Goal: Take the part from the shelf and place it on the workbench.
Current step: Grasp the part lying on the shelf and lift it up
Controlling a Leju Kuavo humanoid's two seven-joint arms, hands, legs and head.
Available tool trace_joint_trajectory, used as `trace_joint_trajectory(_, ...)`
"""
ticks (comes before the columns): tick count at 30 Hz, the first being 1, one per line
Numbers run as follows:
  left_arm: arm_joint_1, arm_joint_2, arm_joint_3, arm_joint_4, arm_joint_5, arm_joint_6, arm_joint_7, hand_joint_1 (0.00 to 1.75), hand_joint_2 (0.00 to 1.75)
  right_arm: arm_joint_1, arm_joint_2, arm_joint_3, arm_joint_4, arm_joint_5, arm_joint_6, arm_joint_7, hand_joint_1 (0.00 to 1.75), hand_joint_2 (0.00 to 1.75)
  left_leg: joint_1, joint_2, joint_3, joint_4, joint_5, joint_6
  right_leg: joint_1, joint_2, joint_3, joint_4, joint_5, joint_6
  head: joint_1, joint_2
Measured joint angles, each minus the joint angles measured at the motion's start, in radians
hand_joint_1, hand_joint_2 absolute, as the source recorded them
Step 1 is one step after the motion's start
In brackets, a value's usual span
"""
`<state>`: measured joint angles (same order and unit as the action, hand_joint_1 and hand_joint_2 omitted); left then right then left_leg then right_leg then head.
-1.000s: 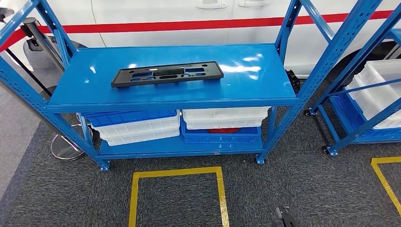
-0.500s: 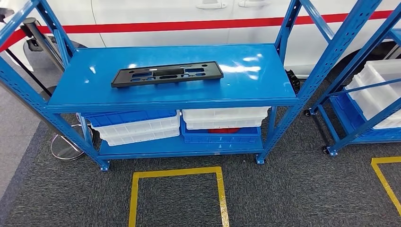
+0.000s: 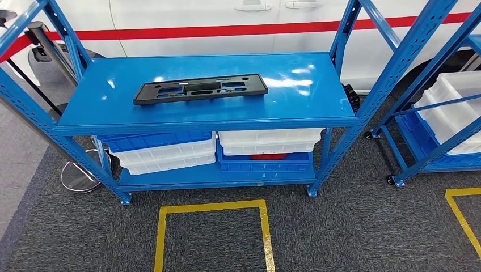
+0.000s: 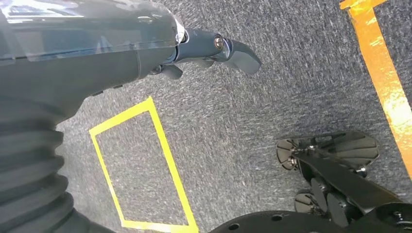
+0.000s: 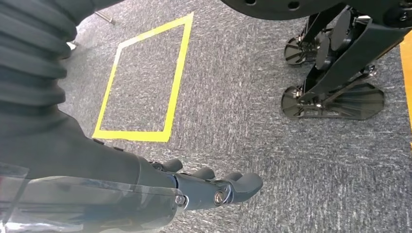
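Observation:
A flat black plastic part [image 3: 200,89] with several cut-outs lies lengthwise on the top board of the blue shelf [image 3: 295,105], left of its middle. My left hand [image 4: 214,51] hangs over the grey carpet in the left wrist view, fingers stretched out and holding nothing. In the right wrist view my right hand [image 5: 214,187] hangs the same way, its fingers extended side by side and empty. Both hands are well away from the part.
White bins [image 3: 269,140] and blue bins [image 3: 156,140] fill the lower shelf. A yellow taped square [image 3: 212,207] marks the carpet in front. A second blue shelf [image 3: 448,113] with white bins stands at the right. A white car [image 3: 198,14] stands behind.
A small dark piece at the bottom edge of the head view has dropped out of the picture. The shelf and the part have not moved.

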<state>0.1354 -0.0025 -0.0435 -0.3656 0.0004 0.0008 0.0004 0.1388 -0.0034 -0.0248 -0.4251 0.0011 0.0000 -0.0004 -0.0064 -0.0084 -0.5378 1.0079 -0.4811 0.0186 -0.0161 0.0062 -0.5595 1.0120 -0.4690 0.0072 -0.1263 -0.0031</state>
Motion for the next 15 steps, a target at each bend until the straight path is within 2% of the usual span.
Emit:
trace_joint_trajectory(13, 0.004, 0.000, 0.023, -0.008, 0.000, 0.000, 0.000, 0.00, 0.00, 0.002, 0.000, 0.004, 0.008, 0.000, 0.000, 0.000, 0.00, 0.00, 0.000, 0.000, 0.000, 0.000, 0.000, 0.000, 0.000, 0.000, 0.000, 0.000, 0.000, 0.000, 0.000, 0.000)
trace_joint_trajectory(15, 0.005, 0.000, 0.024, -0.009, 0.000, 0.000, 0.000, 0.00, 0.00, 0.002, 0.000, 0.004, 0.008, 0.000, 0.000, 0.000, 0.00, 0.87, 0.000, 0.000, 0.000, 0.000, 0.000, 0.000, 0.000, 0.000, 0.000, 0.000, 0.000, 0.000, 0.000, 0.000)
